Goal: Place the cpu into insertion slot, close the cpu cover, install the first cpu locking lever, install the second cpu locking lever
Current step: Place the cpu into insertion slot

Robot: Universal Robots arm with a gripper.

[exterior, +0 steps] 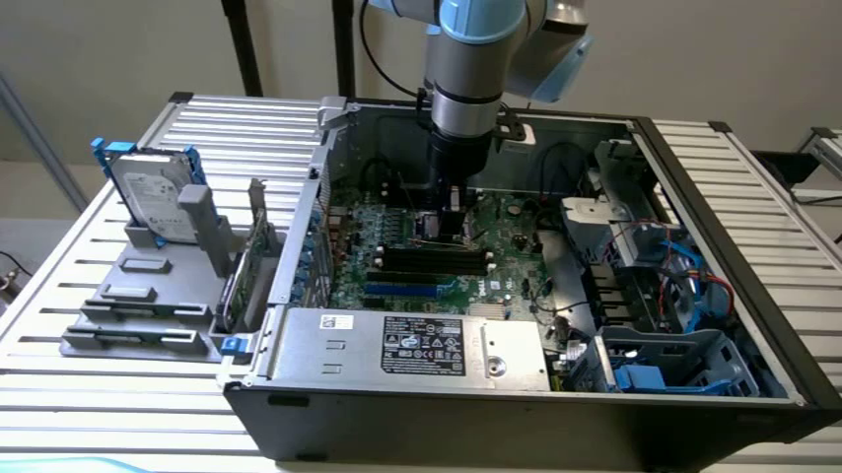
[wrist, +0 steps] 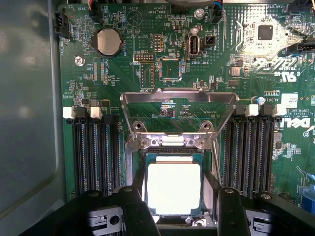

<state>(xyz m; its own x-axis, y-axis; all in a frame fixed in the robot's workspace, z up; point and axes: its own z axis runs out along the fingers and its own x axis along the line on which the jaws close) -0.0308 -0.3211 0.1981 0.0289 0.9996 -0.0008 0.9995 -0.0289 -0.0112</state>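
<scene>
1. Cpu (wrist: 173, 189) is still held at the slot (wrist: 170, 153); that step isn't done.
2. Cover (wrist: 179, 96) stands open; placing the cpu, closing and both lockings remain.
3. Tool (wrist: 179, 196) wide, holding the cpu by its sides.

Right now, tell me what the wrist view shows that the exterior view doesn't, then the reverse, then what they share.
Wrist view: the cpu held between the fingers at the insertion slot, the cpu cover raised.
Exterior view: the whole computer case, the arm reaching down into it, a hard drive in a grey rack on the slatted table.
Both: the gripper, the green circuit board and its black memory slots.
</scene>
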